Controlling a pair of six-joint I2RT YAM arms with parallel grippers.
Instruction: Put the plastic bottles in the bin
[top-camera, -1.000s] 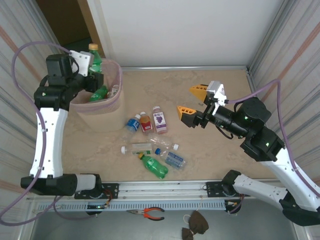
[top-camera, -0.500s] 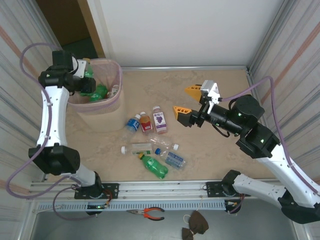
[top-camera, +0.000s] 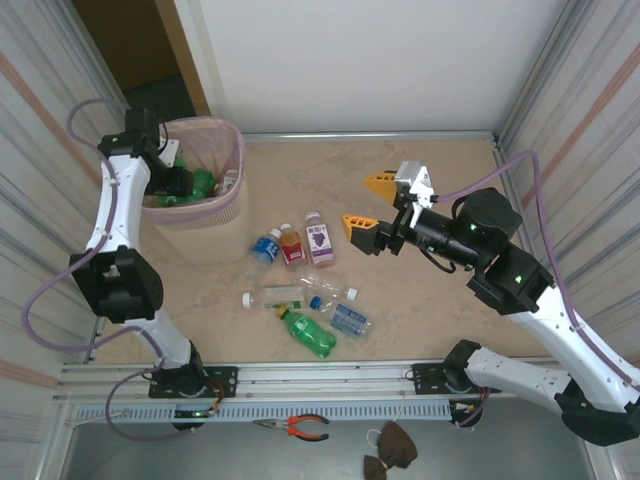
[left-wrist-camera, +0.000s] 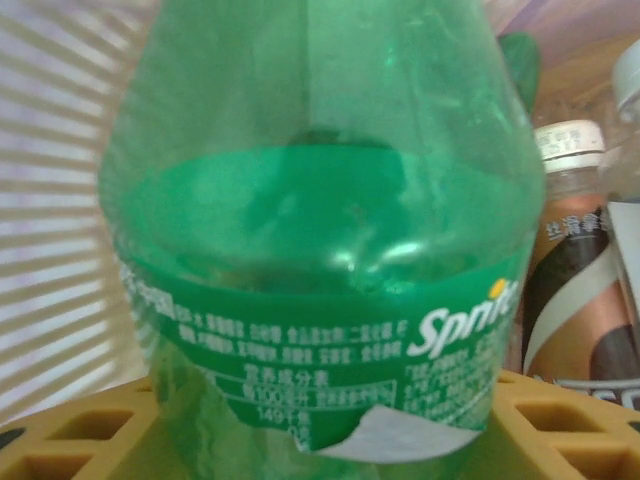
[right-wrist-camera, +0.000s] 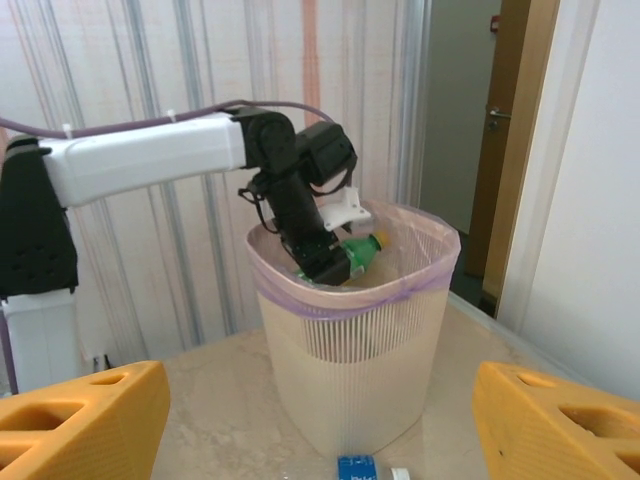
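- The white left arm (top-camera: 104, 215) rises tall and folds over at the wrist, so the left gripper (right-wrist-camera: 325, 262) points down into the bin's mouth.
- The white-and-black right arm (top-camera: 520, 285) reaches out level above the marbled beige tabletop (top-camera: 400, 300). The right gripper (top-camera: 366, 204) is spread wide with nothing in it.
- The round pale pink mesh bin (top-camera: 205, 238) rings the left gripper and stands well off to the right gripper's left.
- The green plastic Sprite bottle (left-wrist-camera: 320, 200) sits between the left gripper's yellow fingers (left-wrist-camera: 80, 435), inside the rim. I cannot tell whether they are clamped on it or letting go.
- It is probably light, thin-walled and slick, and would dent under a hard squeeze. The labelled waist looks the best place to hold it.
- The small loose plastic bottles (top-camera: 300, 270) lie below and left of the right gripper, apart from it.
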